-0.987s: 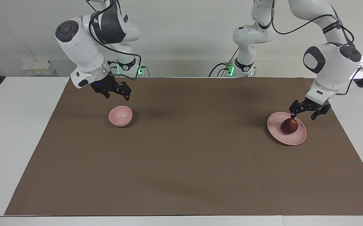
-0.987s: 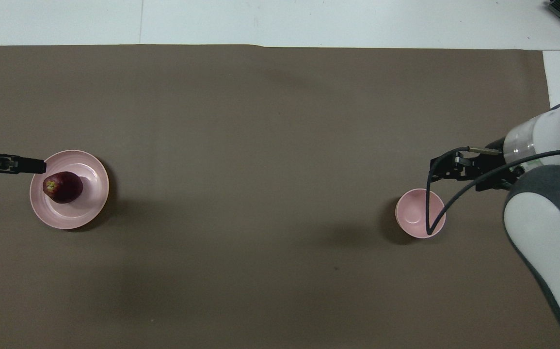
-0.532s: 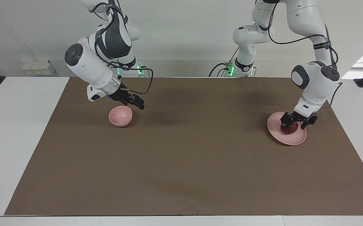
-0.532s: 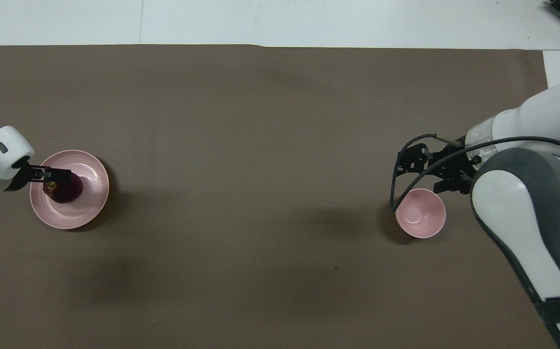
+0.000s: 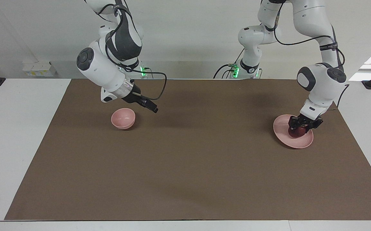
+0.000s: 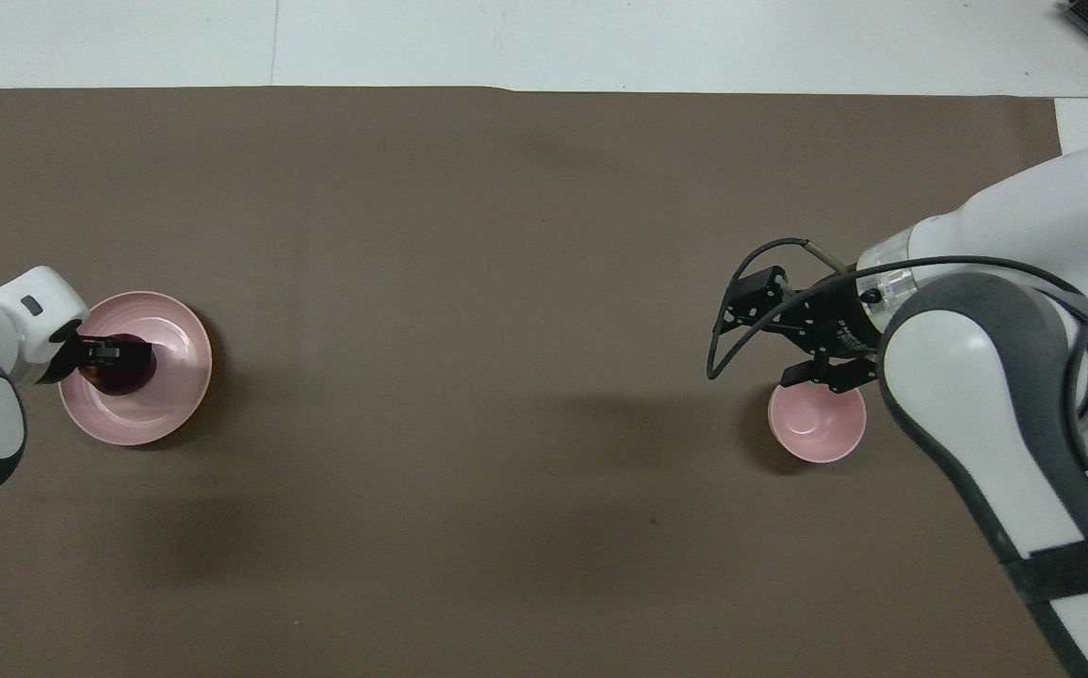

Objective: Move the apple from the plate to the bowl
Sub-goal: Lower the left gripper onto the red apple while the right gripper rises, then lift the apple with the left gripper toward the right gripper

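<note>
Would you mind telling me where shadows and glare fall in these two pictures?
Facing view: a soft shadow lies on the brown mat beside the bowl, toward the left arm's end. Overhead view: a dark shadow hugs the plate on its edge toward the right arm's end, and the bowl's inside shows a faint bright spot; no strong glare.

apple [image 5: 296,132]: dark red, on plate | plate [image 5: 283,136]: pink, flat | bowl [image 5: 123,118]: pink, upright, empty

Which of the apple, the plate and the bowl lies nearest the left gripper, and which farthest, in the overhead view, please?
1. apple, under the left gripper.
2. plate, beneath the apple.
3. bowl, at the right arm's end, by the right gripper.
</note>
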You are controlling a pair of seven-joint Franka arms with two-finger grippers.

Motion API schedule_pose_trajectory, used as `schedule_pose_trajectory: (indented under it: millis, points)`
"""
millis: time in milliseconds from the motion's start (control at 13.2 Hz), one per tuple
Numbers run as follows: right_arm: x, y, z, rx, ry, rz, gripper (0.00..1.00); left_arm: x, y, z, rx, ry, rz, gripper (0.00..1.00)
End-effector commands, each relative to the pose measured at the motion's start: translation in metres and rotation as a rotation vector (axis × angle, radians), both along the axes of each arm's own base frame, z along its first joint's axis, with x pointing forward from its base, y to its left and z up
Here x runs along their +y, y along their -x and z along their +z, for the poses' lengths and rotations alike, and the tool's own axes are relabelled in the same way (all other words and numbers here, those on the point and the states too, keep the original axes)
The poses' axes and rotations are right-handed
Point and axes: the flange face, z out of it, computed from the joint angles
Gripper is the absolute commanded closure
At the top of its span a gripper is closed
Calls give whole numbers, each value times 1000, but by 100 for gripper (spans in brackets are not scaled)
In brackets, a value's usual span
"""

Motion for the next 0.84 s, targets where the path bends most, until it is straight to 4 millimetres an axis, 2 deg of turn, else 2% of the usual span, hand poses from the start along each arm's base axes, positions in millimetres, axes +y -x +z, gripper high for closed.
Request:
schedule_pose_trajectory:
  millis: [0,76,152,304,532,684,759]
  points:
    - [13,0,0,8,-36,-62,0,-3,-8,26,-62,2,-15,100]
    - [21,1,0,12,-36,-75,0,-8,-8,37,-81,1,-21,100]
    - [24,0,-2,21,-43,-99,0,-22,-7,48,-90,4,-40,100]
    - [33,-4,-15,55,-92,-128,0,-41,-1,67,-84,24,-51,99]
    - [51,-5,-16,61,-106,-181,0,-90,4,84,-83,196,-5,99]
    - [58,-10,-28,109,-164,-241,0,-137,3,91,-86,321,29,99]
    - [69,-10,-32,119,-164,-255,0,-157,2,92,-84,351,67,99]
